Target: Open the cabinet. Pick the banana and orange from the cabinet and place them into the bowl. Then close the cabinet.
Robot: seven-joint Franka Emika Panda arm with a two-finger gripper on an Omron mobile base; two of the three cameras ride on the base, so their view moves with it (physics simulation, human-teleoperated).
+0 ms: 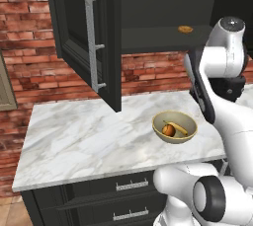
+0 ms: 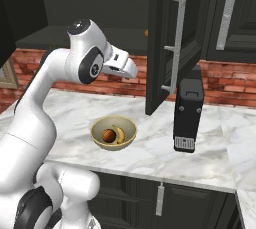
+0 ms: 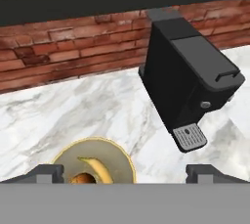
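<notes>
The black cabinet (image 1: 84, 37) hangs over the counter with both doors swung open; its right door (image 2: 170, 38) stands edge-on. On the marble counter sits the tan bowl (image 1: 159, 120), (image 2: 98, 127), (image 3: 62, 155). Inside it lie the banana (image 1: 180, 128), (image 2: 120, 134), (image 3: 99, 167) and the orange (image 1: 169, 130), (image 2: 109, 135), (image 3: 82, 178). My gripper (image 3: 126, 173), (image 2: 131, 73) hovers above the bowl, toward the brick wall, open and holding nothing. Its fingertips (image 3: 47, 172) stand wide apart.
A flat orange-brown lump (image 1: 185, 29) lies on the cabinet shelf. A black coffee machine (image 2: 188, 113), (image 3: 185, 83) stands right of the bowl under the right door. Dark drawers (image 1: 131, 185) run below the counter edge. The left door's handle (image 1: 92, 42) juts over the counter.
</notes>
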